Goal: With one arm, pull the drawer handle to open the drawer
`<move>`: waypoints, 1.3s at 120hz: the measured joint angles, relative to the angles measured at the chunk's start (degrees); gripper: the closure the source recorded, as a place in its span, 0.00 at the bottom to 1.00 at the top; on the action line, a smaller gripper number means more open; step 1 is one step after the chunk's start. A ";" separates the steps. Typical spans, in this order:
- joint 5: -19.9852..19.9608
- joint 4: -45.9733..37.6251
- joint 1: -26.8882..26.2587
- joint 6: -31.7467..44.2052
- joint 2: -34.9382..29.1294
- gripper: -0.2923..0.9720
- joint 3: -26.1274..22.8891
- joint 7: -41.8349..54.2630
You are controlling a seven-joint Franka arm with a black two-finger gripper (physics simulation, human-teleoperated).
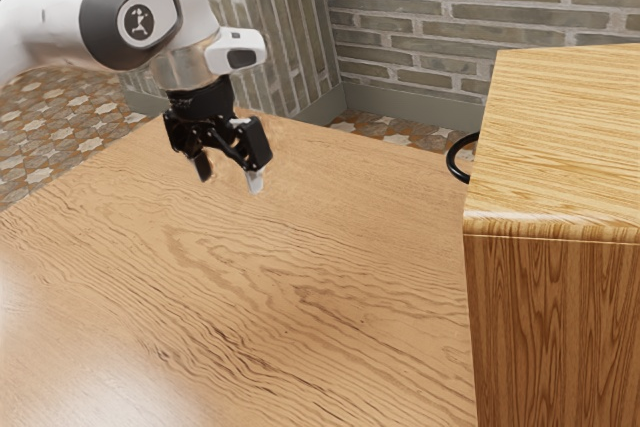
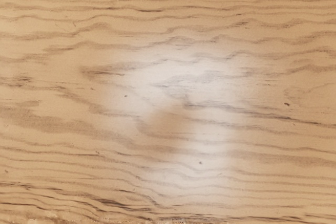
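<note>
A wooden drawer cabinet (image 1: 555,237) stands at the exterior view's right. Its black handle (image 1: 460,159) curves out from the cabinet's far left face, mostly hidden behind the corner. My gripper (image 1: 229,174) hangs above the wooden table (image 1: 250,287) toward the exterior view's left, well away from the handle. Its two fingers are apart and nothing is between them. The wrist view looks straight down at bare table wood (image 2: 168,98) with a pale glare patch.
A brick wall (image 1: 420,17) runs behind the table, with patterned floor tiles (image 1: 50,122) at the exterior view's left. Open tabletop lies between my gripper and the cabinet.
</note>
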 joint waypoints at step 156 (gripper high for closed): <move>-24.75 -7.56 -3.51 18.59 -7.03 0.23 -1.08 -12.83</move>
